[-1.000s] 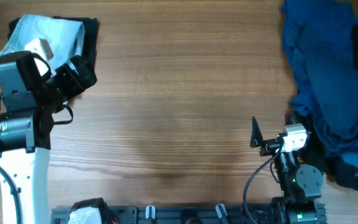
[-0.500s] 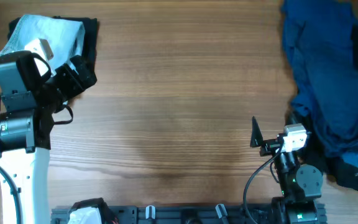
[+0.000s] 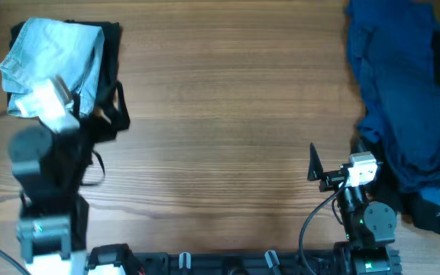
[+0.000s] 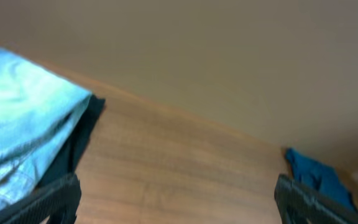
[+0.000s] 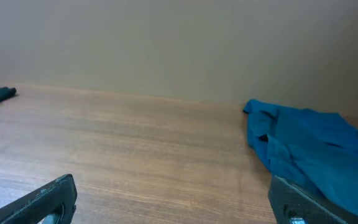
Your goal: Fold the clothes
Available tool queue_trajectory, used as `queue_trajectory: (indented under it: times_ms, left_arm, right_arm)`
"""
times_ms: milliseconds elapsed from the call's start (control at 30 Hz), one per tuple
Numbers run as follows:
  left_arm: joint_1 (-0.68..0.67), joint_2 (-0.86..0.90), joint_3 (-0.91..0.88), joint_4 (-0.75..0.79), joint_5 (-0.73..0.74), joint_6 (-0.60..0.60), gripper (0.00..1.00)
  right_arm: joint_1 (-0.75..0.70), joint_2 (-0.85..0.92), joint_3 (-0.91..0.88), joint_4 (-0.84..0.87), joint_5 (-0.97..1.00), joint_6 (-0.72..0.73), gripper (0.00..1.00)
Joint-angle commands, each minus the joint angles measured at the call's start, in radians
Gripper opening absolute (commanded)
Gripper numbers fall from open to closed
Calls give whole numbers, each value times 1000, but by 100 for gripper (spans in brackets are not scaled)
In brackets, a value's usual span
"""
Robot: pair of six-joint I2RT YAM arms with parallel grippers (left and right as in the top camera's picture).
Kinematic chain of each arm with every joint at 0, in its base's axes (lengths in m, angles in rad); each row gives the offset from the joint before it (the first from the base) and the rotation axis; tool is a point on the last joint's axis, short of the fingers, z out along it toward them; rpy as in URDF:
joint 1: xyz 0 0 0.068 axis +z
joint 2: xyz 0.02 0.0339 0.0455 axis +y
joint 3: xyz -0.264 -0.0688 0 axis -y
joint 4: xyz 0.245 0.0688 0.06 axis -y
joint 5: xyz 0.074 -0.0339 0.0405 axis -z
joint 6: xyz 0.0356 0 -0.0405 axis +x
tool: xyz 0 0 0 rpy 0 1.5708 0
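The pale blue denim shorts (image 3: 52,50) lie folded at the far left of the table, on top of a black garment (image 3: 111,72). They also show in the left wrist view (image 4: 17,137), with the black garment (image 4: 73,149) under them. A heap of blue clothes (image 3: 403,92) lies at the far right, with a dark garment (image 3: 434,214) under its near end. My left gripper (image 3: 101,122) is open and empty, just in front of the shorts (image 4: 176,205). My right gripper (image 3: 338,156) is open and empty beside the blue heap (image 5: 316,149), above bare wood (image 5: 173,199).
The wooden table (image 3: 228,114) stretches between the two piles. A black rail with fittings (image 3: 228,263) runs along the front edge. A pale wall stands behind the table in both wrist views.
My left arm has risen slightly and turned, uncovering more of the folded shorts. The right arm has not moved.
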Motion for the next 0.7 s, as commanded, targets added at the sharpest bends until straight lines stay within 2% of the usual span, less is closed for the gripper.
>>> queue_trajectory:
  times_ms: [0,100,267,467,667]
  left_arm:
    - [-5,-139,-197,138,1,-2,100]
    - [-5,-247,-341,272,1,-2,100]
    - [-5,-409,-519,402,1,-2,100]
    - [-5,-574,-654,419,-17,-2,100]
    - [-5,-663,-740,419,-18,-2,100]
  right_arm:
    - [-6,-10,-1,4,2,-19,100]
    - [-6,-10,-1,4,2,-19,100]
    - [-6,-10,-1,4,2,-19,100]
    - [-6,-10,-1,4,2,-19,100]
    - [-6,-10,-1,4,2,-19,100]
